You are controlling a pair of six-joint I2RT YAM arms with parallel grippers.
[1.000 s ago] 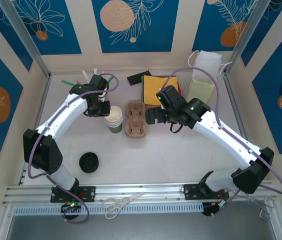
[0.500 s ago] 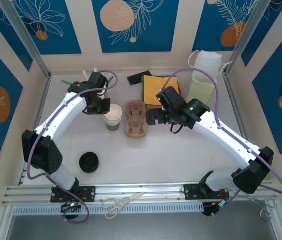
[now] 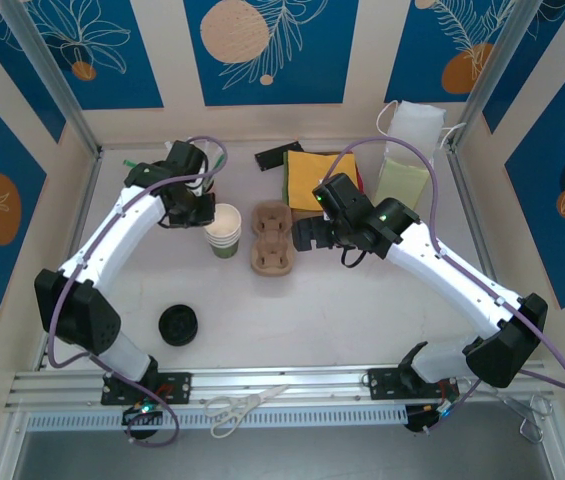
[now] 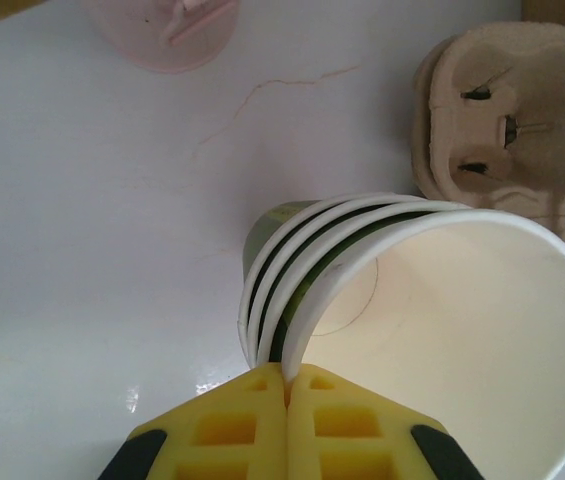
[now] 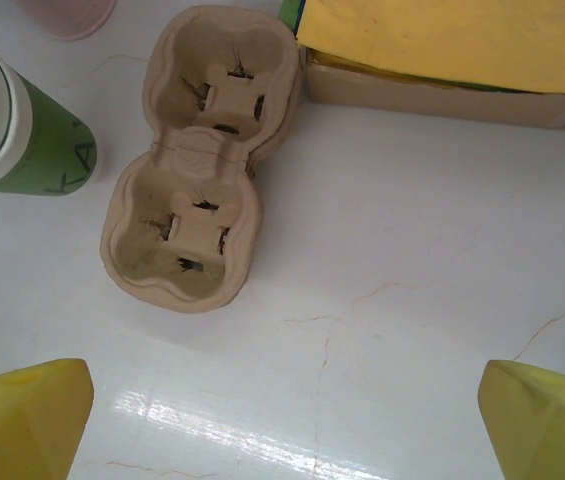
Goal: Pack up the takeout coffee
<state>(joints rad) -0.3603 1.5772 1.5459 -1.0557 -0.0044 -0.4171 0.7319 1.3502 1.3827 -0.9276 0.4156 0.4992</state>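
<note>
Green-sided paper cups stand nested in a stack point(image 3: 225, 245) on the white desk point(image 3: 362, 320) in the top view, touching the left gripper point(image 3: 207, 212), whose tips sit at the rim of the top cup point(image 3: 227, 218). A pulp carrier point(image 3: 272, 238) lies between that stack and the right gripper point(image 3: 300, 236). A black lid point(image 3: 178, 324) rests well behind the left gripper, toward its arm's base.

Left wrist view: yellow fingers point(image 4: 232, 430) are pressed together on the wall of the top cup point(image 4: 462, 330) — its rim sits offset from the rims beneath, and the carrier point(image 4: 502, 120) lies beyond.

Right wrist view: the yellow fingers point(image 5: 22, 420) are spread wide apart over the desk — the carrier point(image 5: 197, 170) is just ahead and the stack point(image 5: 22, 130) ahead to the left.
</note>
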